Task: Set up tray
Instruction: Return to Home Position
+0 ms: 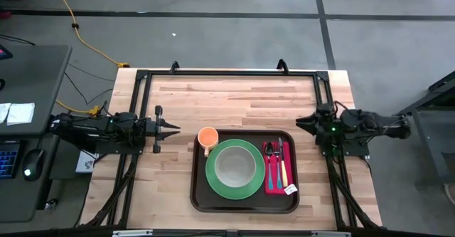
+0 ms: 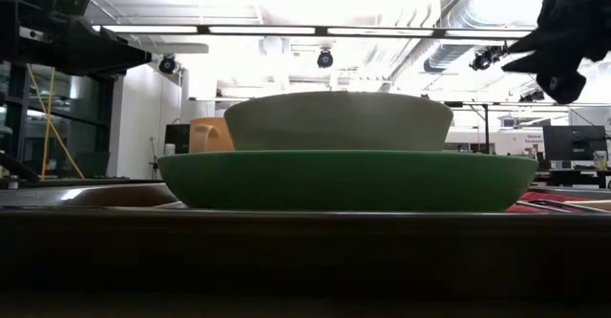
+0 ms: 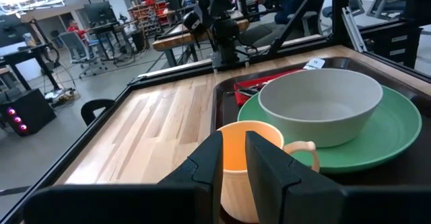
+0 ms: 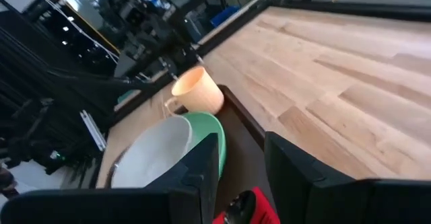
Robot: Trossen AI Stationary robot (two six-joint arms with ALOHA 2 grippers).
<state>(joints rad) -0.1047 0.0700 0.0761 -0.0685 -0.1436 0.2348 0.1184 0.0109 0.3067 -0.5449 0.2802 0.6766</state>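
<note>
Dark brown tray (image 1: 213, 206) placed at counter (image 1: 234, 98) front centre, loaded with green plate (image 1: 217, 186), bowl (image 1: 234, 166), orange cup (image 1: 207, 137), red napkin (image 1: 291, 169) under cutlery, left gripper (image 1: 175, 129) held beside tray, fingers narrowly parted, right gripper (image 1: 299, 121) held opposite, fingers also narrowly parted.

A green plate (image 2: 348, 180) fills the middle, sitting in the tray (image 2: 305, 246), whose dark rim runs across the whole foreground. A pale bowl (image 2: 339, 120) rests on the plate. An orange cup (image 2: 208, 135) peeks out behind the bowl's left side. A red napkin (image 2: 578, 196) shows low at the right edge. Dark parts of the left arm (image 2: 67, 36) and the right arm (image 2: 568, 31) hang at the upper corners, above the tableware.
</note>
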